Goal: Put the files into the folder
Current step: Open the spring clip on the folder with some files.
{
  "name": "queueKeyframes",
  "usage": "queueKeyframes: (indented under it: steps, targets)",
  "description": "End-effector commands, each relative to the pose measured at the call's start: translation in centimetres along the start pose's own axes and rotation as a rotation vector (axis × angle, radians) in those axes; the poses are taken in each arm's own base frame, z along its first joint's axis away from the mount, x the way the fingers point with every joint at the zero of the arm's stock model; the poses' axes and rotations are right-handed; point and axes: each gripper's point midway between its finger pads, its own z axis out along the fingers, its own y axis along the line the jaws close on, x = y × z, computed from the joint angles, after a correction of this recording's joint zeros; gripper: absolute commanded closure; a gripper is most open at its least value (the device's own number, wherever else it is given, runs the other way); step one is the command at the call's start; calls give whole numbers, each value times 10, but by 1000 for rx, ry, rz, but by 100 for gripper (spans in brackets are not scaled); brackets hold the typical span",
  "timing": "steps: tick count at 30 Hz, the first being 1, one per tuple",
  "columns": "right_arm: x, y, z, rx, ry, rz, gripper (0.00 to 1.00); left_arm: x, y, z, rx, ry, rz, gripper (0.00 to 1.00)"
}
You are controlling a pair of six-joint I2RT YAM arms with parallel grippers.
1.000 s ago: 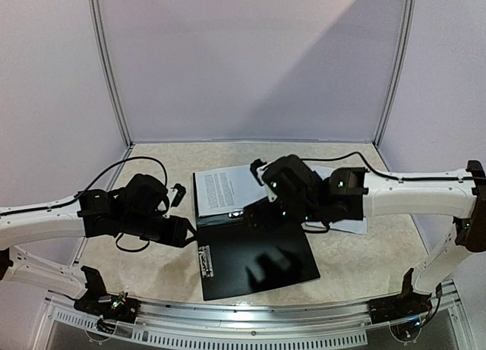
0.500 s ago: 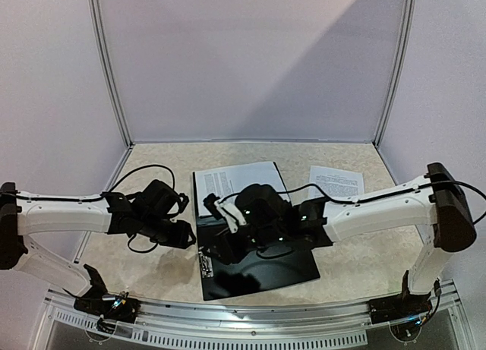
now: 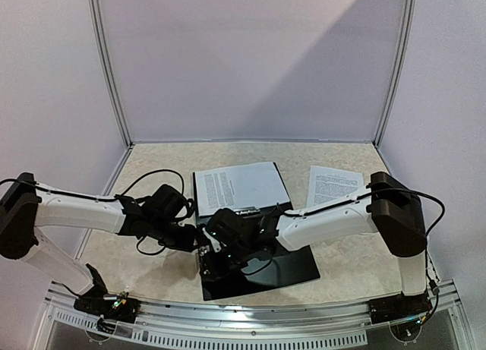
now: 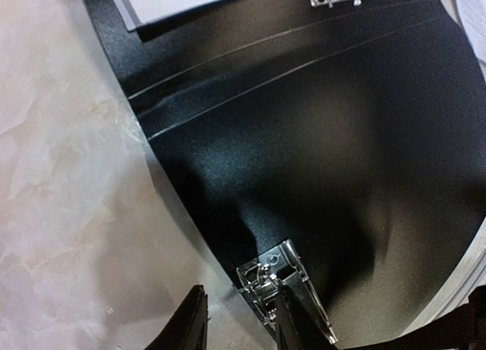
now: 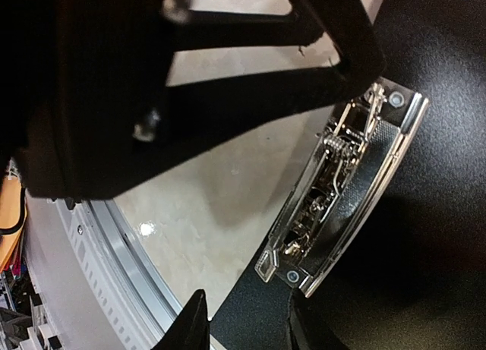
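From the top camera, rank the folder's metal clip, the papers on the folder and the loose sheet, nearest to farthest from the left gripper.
1. metal clip, on the left edge of the folder, beside the left gripper.
2. papers, farther back on the folder.
3. loose sheet, far right.

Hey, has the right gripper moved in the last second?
Yes. The right gripper swung left and nearer the arm bases, from over the middle of the folder to the metal clip at its left edge.
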Motion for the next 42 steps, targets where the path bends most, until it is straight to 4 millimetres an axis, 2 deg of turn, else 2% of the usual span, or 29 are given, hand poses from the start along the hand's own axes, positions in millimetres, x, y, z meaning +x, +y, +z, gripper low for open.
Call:
queueKeyframes:
  steps: [1, 7, 16, 24, 30, 36, 42]
  targets:
    - [1, -8, 9, 48, 32, 32, 65, -3, 2, 7, 10, -5, -2, 70]
    - [5, -18, 17, 80, 48, 52, 67, -2, 3, 11, 10, 1, -1, 74]
    - [6, -28, 20, 100, 54, 74, 80, 3, 5, 19, 12, 18, 3, 78]
    - [7, -37, 23, 104, 59, 120, 85, 9, 7, 27, 17, 40, -4, 83]
    - [3, -32, 22, 77, 47, 137, 84, 13, 9, 31, 13, 55, -2, 89]
    - [-7, -22, 9, 64, 15, 129, 81, 21, 13, 36, 6, 79, -9, 92]
    - [-13, -17, 6, 54, 2, 132, 81, 26, 14, 38, 7, 97, -28, 95]
